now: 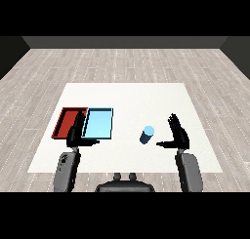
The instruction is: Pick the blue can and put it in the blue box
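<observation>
The table (127, 94) is showing a plain white, matt, smooth top. The floor (122, 65) around it is looking like pale grey wood planks with visible grain. The blue can (147, 134) is appearing smooth and evenly coloured, its top lighter. Both trays, red tray (62, 121) and light blue tray (99, 122), are looking smooth and flat-coloured.

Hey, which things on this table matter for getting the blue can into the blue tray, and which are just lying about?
For the job:
- blue can, standing on the table, apart from both hands
- light blue tray
- right hand, open beside the can

Just lying about:
- red tray, left of the blue one
- left hand, over the trays' near edge
</observation>
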Controlling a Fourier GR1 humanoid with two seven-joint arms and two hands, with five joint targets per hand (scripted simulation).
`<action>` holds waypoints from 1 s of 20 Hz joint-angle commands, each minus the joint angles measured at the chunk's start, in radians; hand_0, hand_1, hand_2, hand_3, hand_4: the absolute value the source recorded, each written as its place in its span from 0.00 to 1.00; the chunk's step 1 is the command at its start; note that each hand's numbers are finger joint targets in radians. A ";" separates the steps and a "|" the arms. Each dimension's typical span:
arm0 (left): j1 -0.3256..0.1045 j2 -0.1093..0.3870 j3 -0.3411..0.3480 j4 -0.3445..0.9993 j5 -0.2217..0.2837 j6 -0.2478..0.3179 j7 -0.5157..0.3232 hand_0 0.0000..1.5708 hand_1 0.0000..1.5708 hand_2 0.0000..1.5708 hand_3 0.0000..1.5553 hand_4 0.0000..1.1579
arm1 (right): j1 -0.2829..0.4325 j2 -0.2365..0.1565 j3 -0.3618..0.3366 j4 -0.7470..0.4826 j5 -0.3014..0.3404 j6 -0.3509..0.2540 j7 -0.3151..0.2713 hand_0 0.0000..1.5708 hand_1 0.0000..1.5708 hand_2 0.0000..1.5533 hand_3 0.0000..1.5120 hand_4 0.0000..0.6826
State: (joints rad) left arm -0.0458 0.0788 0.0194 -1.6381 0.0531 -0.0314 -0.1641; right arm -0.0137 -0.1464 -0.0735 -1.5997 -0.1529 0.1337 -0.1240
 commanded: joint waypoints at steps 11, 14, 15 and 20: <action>-0.045 0.003 0.069 0.089 0.068 -0.088 -0.229 0.00 0.00 0.00 0.00 0.00 | -0.015 -0.009 -0.081 0.076 -0.100 0.147 -0.135 0.00 0.00 0.00 0.00 0.00; 0.003 0.010 0.073 0.070 0.067 -0.110 -0.266 0.00 0.00 0.00 0.00 0.00 | 0.010 0.002 -0.070 0.004 -0.108 0.137 -0.067 0.00 0.00 0.00 0.00 0.00; -0.017 0.002 0.062 0.049 0.049 -0.079 -0.217 0.00 0.00 0.00 0.00 0.00 | -0.021 -0.009 -0.083 0.082 -0.089 0.155 -0.110 0.00 0.00 0.00 0.00 0.00; 0.032 0.026 0.102 0.045 0.085 -0.123 -0.268 0.00 0.00 0.00 0.00 0.00 | 0.018 0.039 -0.043 0.003 -0.102 0.145 -0.084 0.00 0.00 0.00 0.00 0.00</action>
State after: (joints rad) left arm -0.0373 0.0873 0.0906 -1.6193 0.1151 -0.1172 -0.3820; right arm -0.0168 -0.1394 -0.1373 -1.5654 -0.2636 0.2923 -0.2132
